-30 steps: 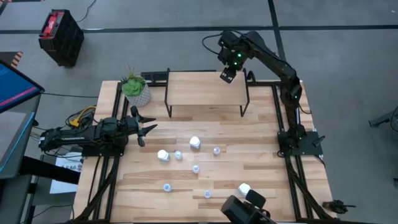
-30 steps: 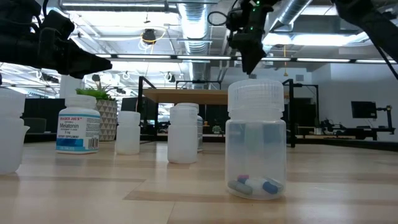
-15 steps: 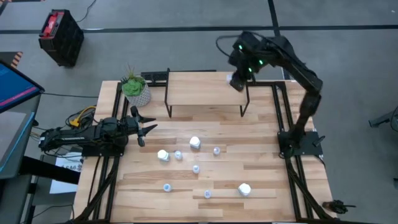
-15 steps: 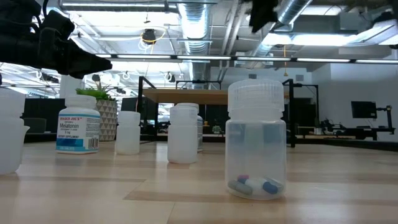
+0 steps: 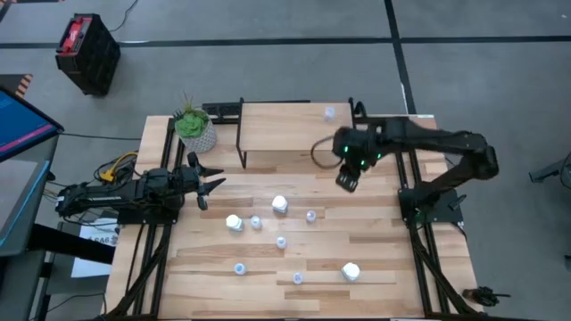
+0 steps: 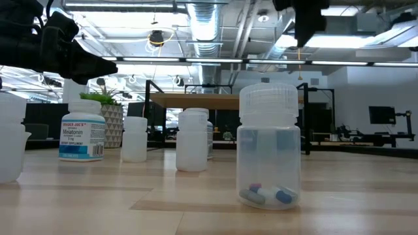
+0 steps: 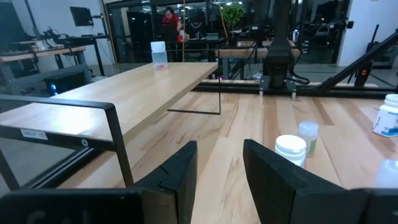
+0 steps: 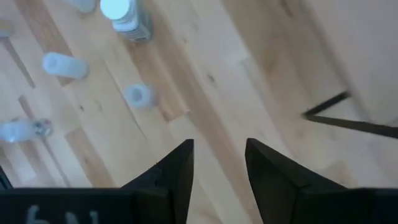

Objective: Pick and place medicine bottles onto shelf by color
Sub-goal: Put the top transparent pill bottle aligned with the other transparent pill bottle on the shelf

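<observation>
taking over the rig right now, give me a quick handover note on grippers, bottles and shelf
Right gripper: open, empty, over the table in front of the shelf.
Left gripper: open, empty, waiting at the table's left side near the plant pot.
Done: one translucent bottle stands on the shelf's far right corner.
Left: three white bottles and about five small translucent ones on the tabletop, none gripped.

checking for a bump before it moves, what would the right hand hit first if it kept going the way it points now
Probably bare tabletop. The right hand, open and empty, points down at the wood in front of the shelf. The nearest small translucent bottle lies off to the side of that line, though depth is hard to judge.
</observation>
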`<control>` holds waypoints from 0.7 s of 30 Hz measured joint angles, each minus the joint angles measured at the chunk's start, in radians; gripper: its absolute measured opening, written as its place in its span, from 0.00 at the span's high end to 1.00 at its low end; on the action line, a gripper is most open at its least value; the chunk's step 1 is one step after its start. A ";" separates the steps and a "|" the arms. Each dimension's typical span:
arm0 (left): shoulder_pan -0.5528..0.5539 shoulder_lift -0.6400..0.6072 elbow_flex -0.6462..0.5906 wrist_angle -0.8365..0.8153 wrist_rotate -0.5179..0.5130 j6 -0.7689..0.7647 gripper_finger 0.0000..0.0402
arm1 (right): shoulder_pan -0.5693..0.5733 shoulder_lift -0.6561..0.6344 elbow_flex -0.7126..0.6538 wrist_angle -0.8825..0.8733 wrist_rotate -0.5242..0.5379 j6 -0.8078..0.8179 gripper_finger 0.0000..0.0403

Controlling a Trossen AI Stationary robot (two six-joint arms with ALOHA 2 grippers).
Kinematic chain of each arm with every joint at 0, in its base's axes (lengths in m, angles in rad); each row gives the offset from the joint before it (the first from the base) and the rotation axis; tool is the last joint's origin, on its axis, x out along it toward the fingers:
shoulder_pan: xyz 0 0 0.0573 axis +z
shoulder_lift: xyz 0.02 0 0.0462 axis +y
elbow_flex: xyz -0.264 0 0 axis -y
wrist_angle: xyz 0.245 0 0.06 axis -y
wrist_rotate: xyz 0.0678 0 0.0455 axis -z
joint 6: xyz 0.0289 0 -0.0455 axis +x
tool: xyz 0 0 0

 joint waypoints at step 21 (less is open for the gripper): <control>0.000 0.000 0.000 0.000 0.000 -0.002 0.70 | 0.159 0.306 -0.059 0.216 -0.002 0.009 0.42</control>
